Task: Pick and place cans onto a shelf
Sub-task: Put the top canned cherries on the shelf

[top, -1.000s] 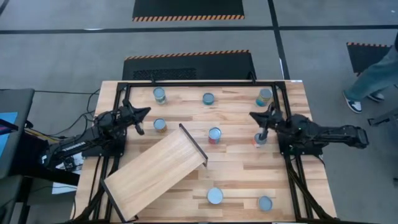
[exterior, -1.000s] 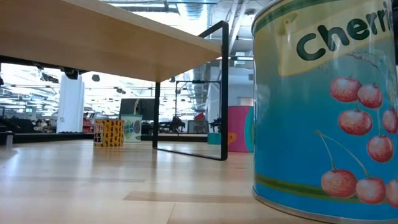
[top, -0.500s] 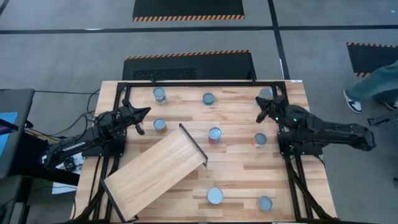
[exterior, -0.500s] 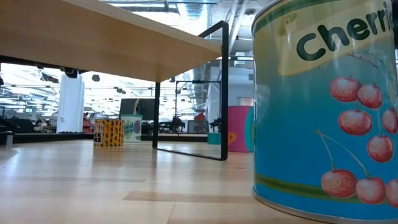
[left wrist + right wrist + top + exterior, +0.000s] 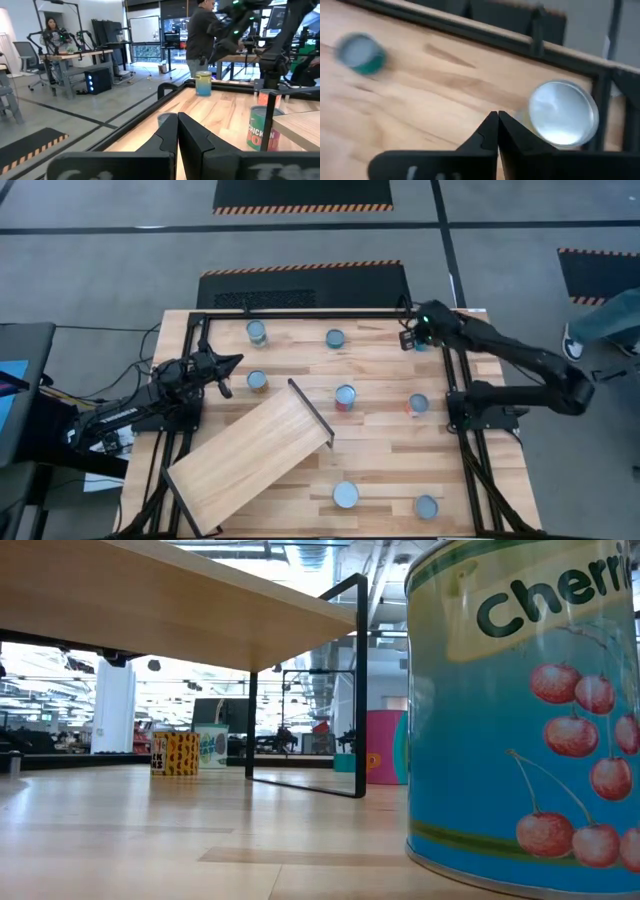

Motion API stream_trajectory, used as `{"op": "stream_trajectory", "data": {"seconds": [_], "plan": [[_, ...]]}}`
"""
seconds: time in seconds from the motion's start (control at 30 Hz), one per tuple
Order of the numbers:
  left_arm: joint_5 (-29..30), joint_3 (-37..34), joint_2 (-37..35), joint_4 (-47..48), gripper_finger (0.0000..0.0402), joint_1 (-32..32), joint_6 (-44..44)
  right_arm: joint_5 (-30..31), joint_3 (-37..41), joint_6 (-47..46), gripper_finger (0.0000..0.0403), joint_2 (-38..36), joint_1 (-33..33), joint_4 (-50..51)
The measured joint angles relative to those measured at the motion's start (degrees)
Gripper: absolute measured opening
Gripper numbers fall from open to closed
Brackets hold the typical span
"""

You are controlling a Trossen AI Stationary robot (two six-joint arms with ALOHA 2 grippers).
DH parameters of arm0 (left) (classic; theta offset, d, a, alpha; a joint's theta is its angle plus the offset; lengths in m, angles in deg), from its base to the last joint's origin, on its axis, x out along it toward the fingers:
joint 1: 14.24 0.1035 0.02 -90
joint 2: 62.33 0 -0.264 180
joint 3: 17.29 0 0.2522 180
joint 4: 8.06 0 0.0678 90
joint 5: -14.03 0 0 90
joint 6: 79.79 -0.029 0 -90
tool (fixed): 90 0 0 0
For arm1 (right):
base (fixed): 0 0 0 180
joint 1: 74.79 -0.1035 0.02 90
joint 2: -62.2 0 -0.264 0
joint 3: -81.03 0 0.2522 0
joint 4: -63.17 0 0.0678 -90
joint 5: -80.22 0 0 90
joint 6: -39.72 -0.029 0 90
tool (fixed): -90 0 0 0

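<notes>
Several cans stand upright on their bases on the wooden tabletop (image 5: 380,450), among them a far can (image 5: 335,338), a middle one (image 5: 345,396) and a red-labelled one (image 5: 418,405). The shelf (image 5: 250,455) lies slanted at the near left, its dark edge (image 5: 311,413) toward the middle. My right gripper (image 5: 407,339) is shut and empty, above the far right corner. A silver-topped can (image 5: 563,114) stands just beside its fingertips (image 5: 497,116). My left gripper (image 5: 230,362) is shut and empty at the left side, near a can (image 5: 257,381).
The black frame rail (image 5: 330,313) runs along the far edge, close to my right gripper. Two cans (image 5: 345,495) (image 5: 426,506) stand near the front edge; one fills the low view's right (image 5: 530,710). People show in the room beyond (image 5: 200,35).
My right gripper has left the red-labelled can at the right side and gone down and toward the table's far edge, ending over the far right corner by the silver-topped can. The red-labelled can stays where it stood.
</notes>
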Motion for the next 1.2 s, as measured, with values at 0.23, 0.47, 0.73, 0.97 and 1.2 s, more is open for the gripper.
{"op": "stream_trajectory", "data": {"seconds": [0.23, 0.47, 0.73, 0.97, 1.2], "plan": [[0.0, 0.0, 0.0, 0.0, 0.0000, 0.0, 0.1, 0.2, -6.4, 1.5, 0.0101, 10.1, 6.8, 4.7], [0.0, 0.0, 0.0, 0.0, 0.0000, 0.0, 0.1, 0.1, -8.9, 2.1, 0.0133, 16.7, 8.9, 6.1], [0.0, 0.0, 0.0, 0.0, 0.0000, 0.0, 0.1, 0.6, -9.1, 2.2, 0.0123, 21.6, 9.9, 7.0], [0.0, 0.0, 0.0, 0.1, 0.0000, 0.0, 0.1, 0.5, -9.1, 3.6, 0.0084, 21.9, 9.8, 7.0], [-0.1, 0.0, 0.0, 0.1, 0.0000, 0.0, 0.1, -0.3, -9.1, 6.4, 0.0013, 21.9, 9.8, 7.3]]}}
